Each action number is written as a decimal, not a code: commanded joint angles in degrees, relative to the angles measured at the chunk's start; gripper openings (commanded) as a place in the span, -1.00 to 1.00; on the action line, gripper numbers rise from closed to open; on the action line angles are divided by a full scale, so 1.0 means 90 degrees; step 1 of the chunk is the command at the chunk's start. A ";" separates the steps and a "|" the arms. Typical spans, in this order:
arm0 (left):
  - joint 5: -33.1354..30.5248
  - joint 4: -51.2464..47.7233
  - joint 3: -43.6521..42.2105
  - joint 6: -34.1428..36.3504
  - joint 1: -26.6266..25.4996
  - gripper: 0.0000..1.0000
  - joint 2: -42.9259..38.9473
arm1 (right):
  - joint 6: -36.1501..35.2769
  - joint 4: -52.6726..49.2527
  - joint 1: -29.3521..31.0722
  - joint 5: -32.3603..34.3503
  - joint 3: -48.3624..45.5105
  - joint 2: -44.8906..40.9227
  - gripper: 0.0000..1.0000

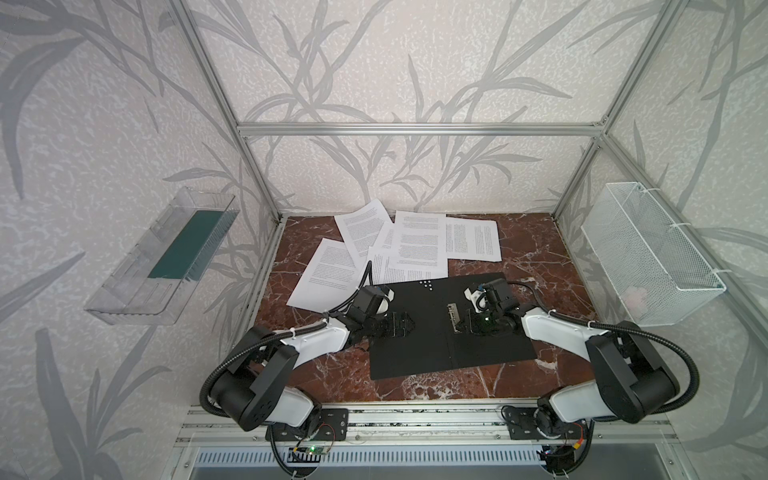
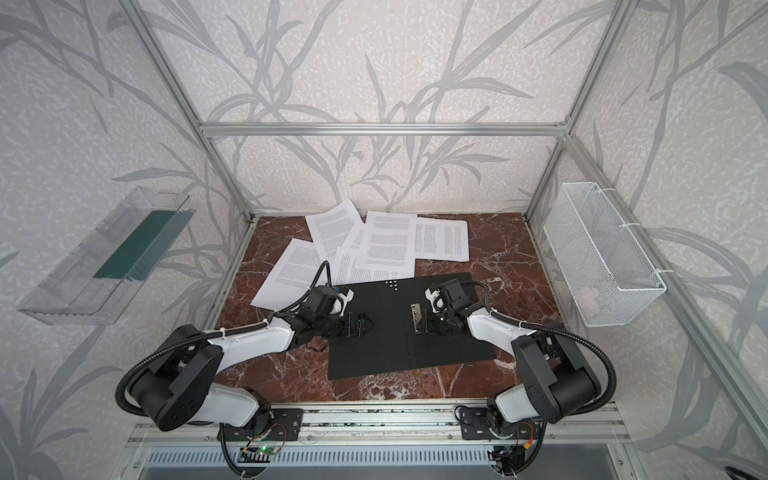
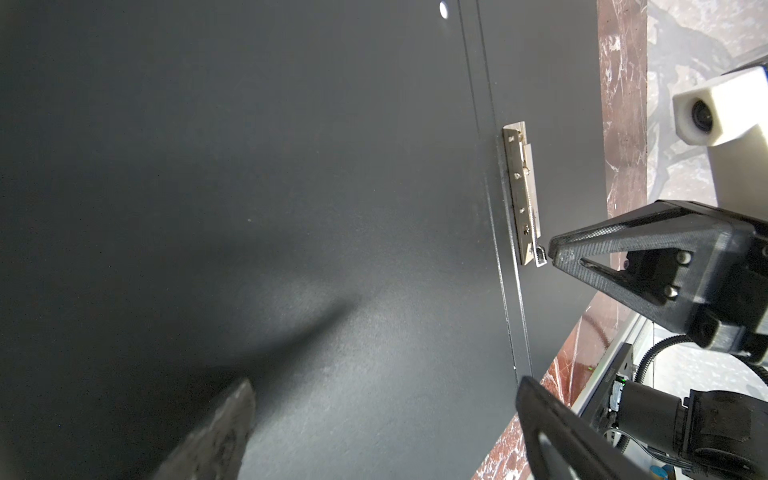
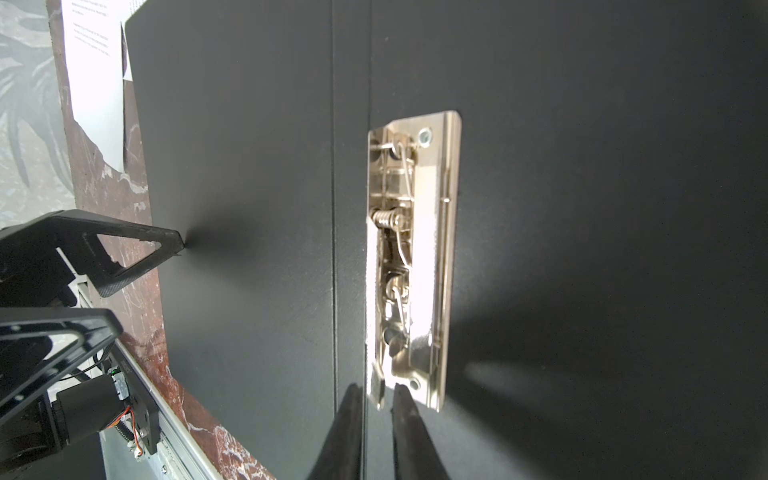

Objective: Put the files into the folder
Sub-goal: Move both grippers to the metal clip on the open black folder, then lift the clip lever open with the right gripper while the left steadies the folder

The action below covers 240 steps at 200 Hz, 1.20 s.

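Note:
The folder (image 1: 415, 345) (image 2: 374, 349) lies open and flat in both top views, black inside up, with its metal clip (image 1: 454, 318) (image 4: 415, 249) by the spine. Several printed files (image 1: 419, 245) (image 2: 386, 245) are spread loosely behind it, partly overlapping one another. My left gripper (image 1: 409, 324) (image 3: 384, 384) is open, its tips down on the folder's left half. My right gripper (image 1: 459, 328) (image 4: 377, 388) has its two fingers closed narrowly round the clip's small lever tab (image 3: 540, 257) at the near end of the clip.
A clear plastic tray with a green base (image 1: 166, 257) hangs on the left wall. A white wire basket (image 1: 652, 257) hangs on the right wall. The red marble table (image 1: 540, 270) is fenced by aluminium frame posts at its corners.

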 commanded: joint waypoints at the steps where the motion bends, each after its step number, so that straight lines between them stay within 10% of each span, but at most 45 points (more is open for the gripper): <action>1: -0.0459 -0.0674 -0.0119 0.0121 0.0011 0.99 0.0316 | -0.0063 -0.0127 0.0050 -0.0010 -0.0004 0.0104 -0.69; 240: -0.1822 -0.1679 0.0301 0.0161 0.0014 0.99 0.0759 | 0.0199 -0.0354 0.0371 0.1159 0.0101 0.0573 -1.00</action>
